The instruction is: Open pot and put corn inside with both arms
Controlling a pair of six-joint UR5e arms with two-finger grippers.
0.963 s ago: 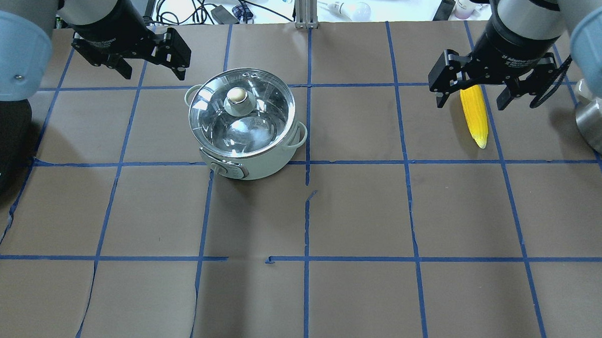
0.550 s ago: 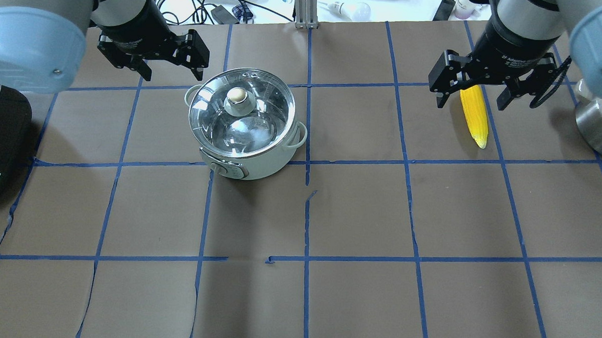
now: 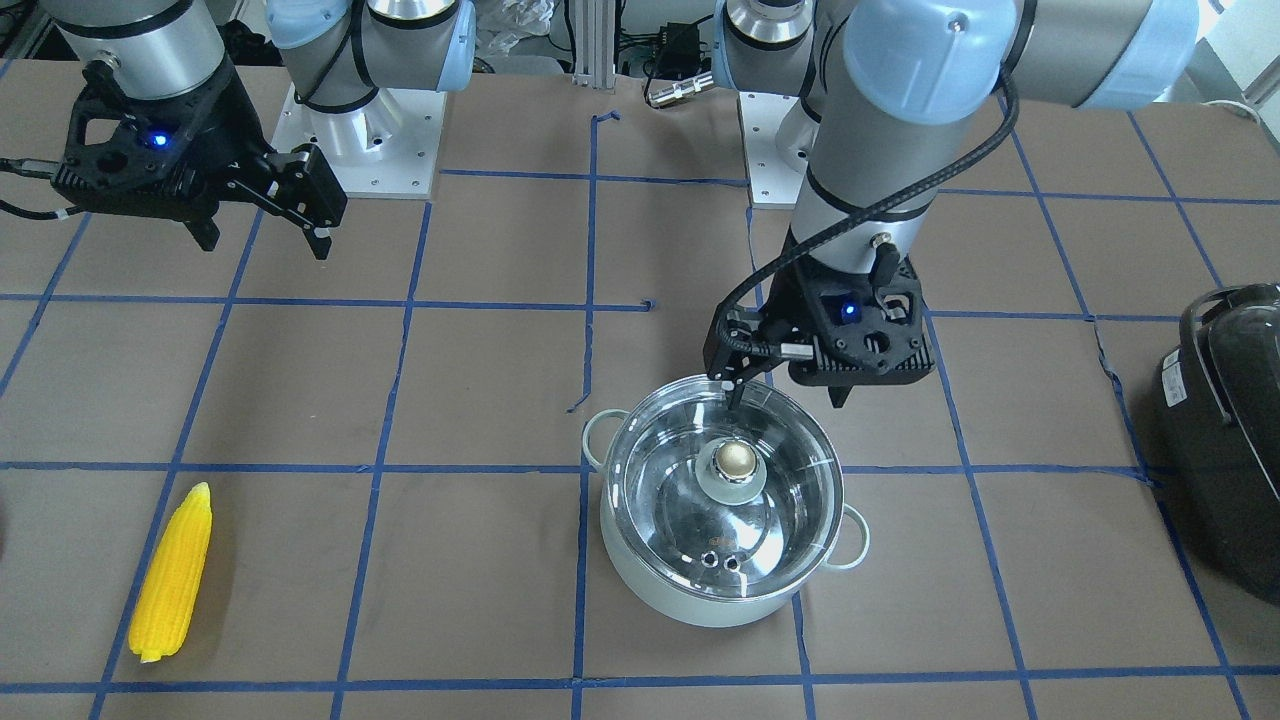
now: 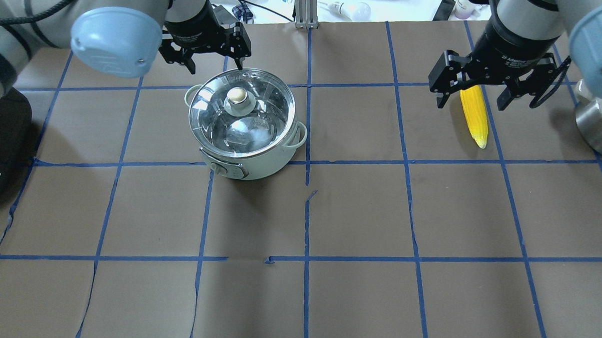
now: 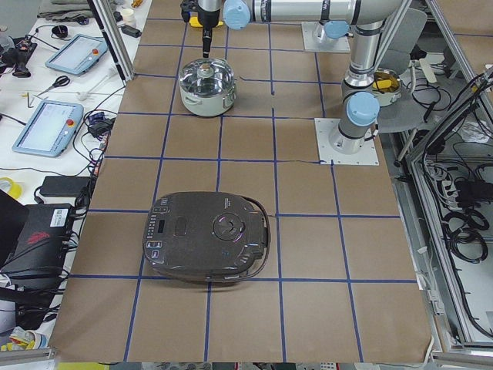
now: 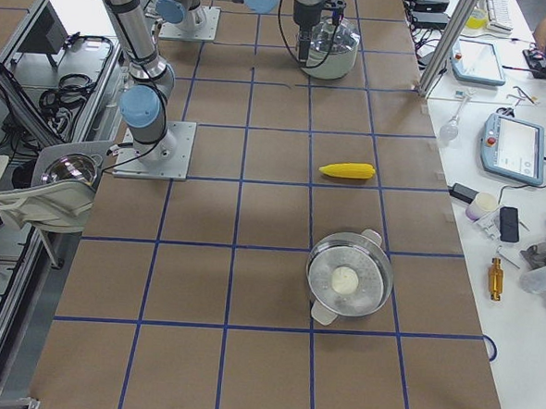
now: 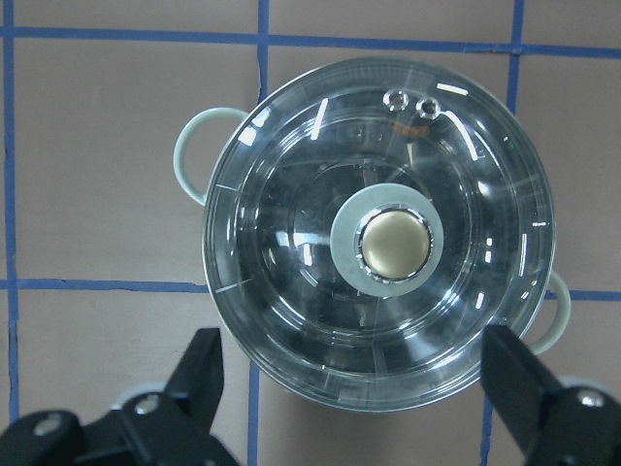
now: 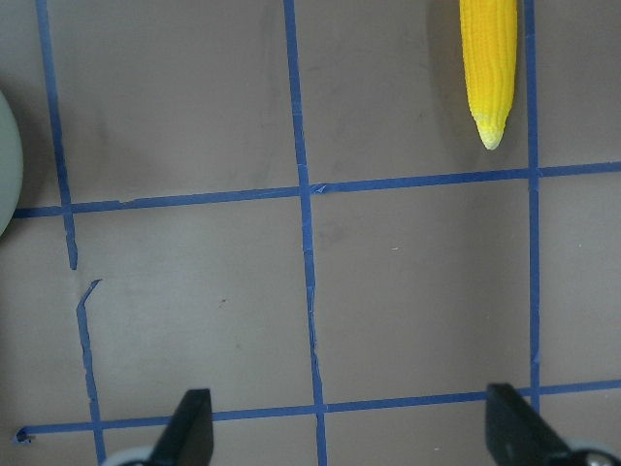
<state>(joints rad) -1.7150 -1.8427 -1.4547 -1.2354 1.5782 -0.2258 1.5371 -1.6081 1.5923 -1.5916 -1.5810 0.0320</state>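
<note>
The mint-green pot (image 4: 253, 160) stands left of centre with its glass lid (image 4: 247, 119) on and the brass knob (image 4: 237, 93) on top. My left gripper (image 4: 215, 63) is open and hovers above the pot. In the left wrist view the lid (image 7: 291, 291) and knob (image 7: 393, 243) lie between the fingers (image 7: 199, 374). The yellow corn (image 4: 475, 117) lies on the table at the right. My right gripper (image 4: 470, 104) is open and empty, high above the table near the corn. The right wrist view shows the corn (image 8: 488, 68) at its top right.
A large black appliance (image 3: 1225, 440) sits on the table on my left side. A steel bowl (image 6: 347, 283) with a white lump in it stands past the corn, near the table's right end. The arm base plates (image 3: 360, 140) are at the robot's side.
My left arm has swung to the right, from left of the pot to above it. The right arm, the pot and the corn have not moved.
</note>
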